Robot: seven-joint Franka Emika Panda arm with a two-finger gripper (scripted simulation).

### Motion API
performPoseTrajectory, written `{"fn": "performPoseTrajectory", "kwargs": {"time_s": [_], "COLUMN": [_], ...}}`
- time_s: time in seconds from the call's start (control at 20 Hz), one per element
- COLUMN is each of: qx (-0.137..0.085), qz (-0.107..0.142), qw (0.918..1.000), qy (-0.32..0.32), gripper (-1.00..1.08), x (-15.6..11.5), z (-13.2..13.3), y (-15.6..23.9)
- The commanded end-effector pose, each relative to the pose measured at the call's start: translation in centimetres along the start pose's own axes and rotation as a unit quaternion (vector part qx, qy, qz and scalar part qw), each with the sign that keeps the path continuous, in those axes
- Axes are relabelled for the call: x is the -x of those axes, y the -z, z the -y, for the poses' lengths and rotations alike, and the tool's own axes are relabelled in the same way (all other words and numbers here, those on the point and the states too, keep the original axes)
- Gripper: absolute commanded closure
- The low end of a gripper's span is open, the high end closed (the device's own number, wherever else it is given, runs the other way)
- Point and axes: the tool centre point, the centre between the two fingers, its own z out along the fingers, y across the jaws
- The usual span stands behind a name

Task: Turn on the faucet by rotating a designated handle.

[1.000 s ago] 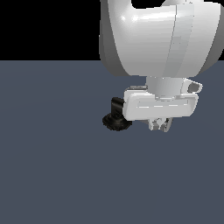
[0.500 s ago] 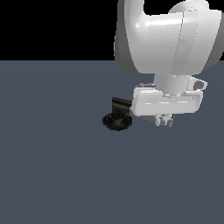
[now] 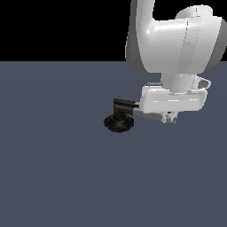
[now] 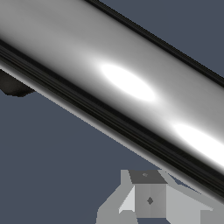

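Observation:
The faucet's ridged black base [image 3: 118, 123] sits on the grey floor with its black elbow post [image 3: 123, 106] above it. The handle [image 3: 148, 116], a shiny silver bar, runs from the elbow toward the exterior view's right and passes under my white hand. My gripper [image 3: 170, 119] is at the bar's far end, with the fingers close together and holding nothing. They are right beside the bar. In the wrist view the handle [image 4: 131, 83] fills the frame diagonally, very close. One grey finger [image 4: 148, 199] shows beyond it, and a bit of the black faucet [image 4: 15, 85] shows at the edge.
Flat grey floor [image 3: 57, 168] lies all around the faucet. The large white arm [image 3: 177, 44] hangs over the exterior view's right side, above the handle.
My hand has moved toward the exterior view's right and slightly up. The elbow has turned with it, and the silver bar now shows between the elbow and my hand.

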Motion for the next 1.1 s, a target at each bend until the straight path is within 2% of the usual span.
{"fn": "performPoseTrajectory", "kwargs": {"time_s": [0.0, 1.05], "qx": [-0.001, -0.001], "qz": [-0.001, 0.002], "qw": [1.0, 1.0], "qy": [0.008, 0.001], "gripper": [1.08, 1.08], "x": [-1.2, -5.8], "z": [0.1, -5.0], "y": [-0.3, -0.5]}}
